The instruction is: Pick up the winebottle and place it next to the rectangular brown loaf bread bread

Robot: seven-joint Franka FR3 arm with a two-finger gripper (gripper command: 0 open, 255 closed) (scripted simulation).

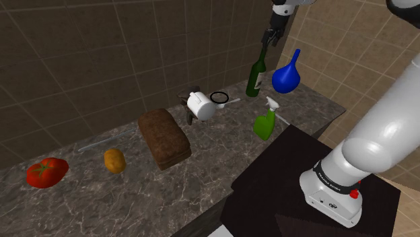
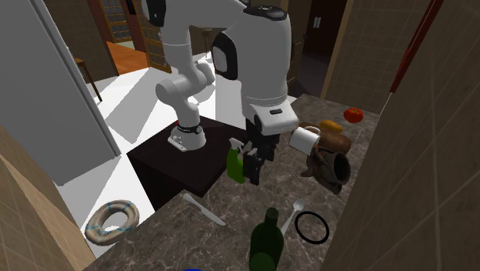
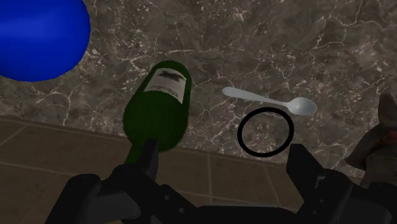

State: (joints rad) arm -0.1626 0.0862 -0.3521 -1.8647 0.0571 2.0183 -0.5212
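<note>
My claw [image 3: 226, 156] hangs spread above one green winebottle [image 1: 256, 74], upright on the counter [image 1: 202, 176] by the wall [image 1: 101, 54]. I count one spoon [image 3: 267, 100] near it and one brown loaf [image 1: 163, 138] well apart.

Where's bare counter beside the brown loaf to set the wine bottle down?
Bare counter lies between the loaf and the green spray bottle, and between the loaf and the front edge. It is crowded at the loaf's far end: white mug, black ring, spoon.
</note>
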